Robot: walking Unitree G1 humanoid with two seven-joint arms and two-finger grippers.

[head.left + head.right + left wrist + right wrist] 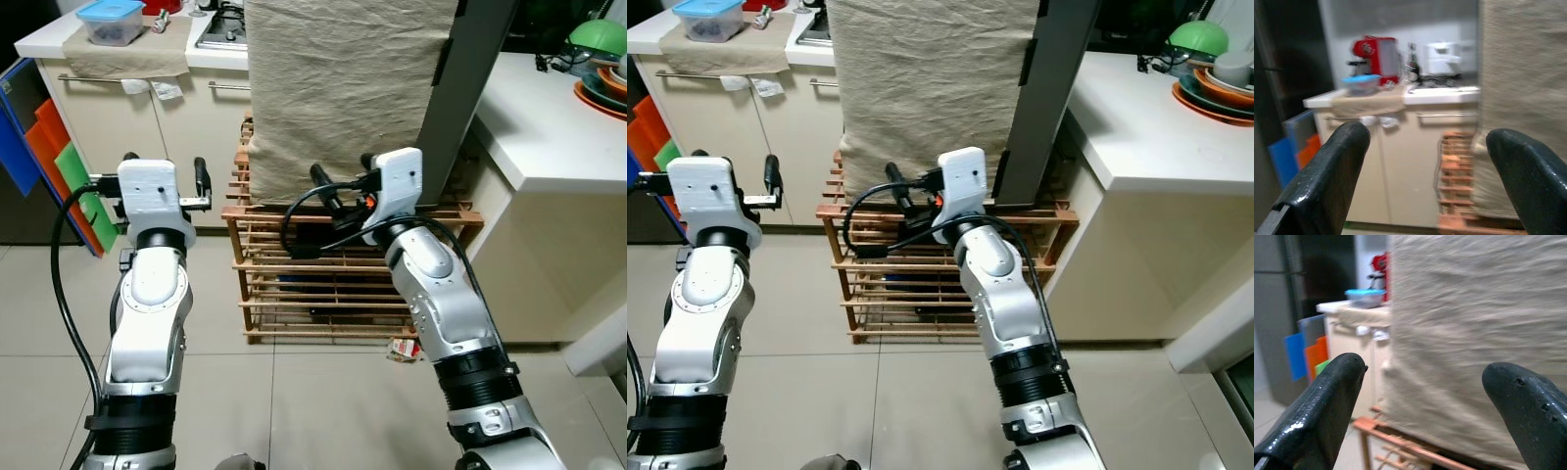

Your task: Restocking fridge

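Kitchen tiles stretch before us: our left claw (167, 176) and right claw (343, 176) hover open and empty, the right one over a wooden rack (323, 284); the cloth-draped fridge (343, 88) stands on that rack, just ahead

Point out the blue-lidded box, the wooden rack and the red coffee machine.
Blue-lidded box (111, 21), left eye view, on its lid.
Wooden rack (323, 284), left eye view, on a middle shelf slat.
Red coffee machine (1376, 58), left wrist view, on its red body.
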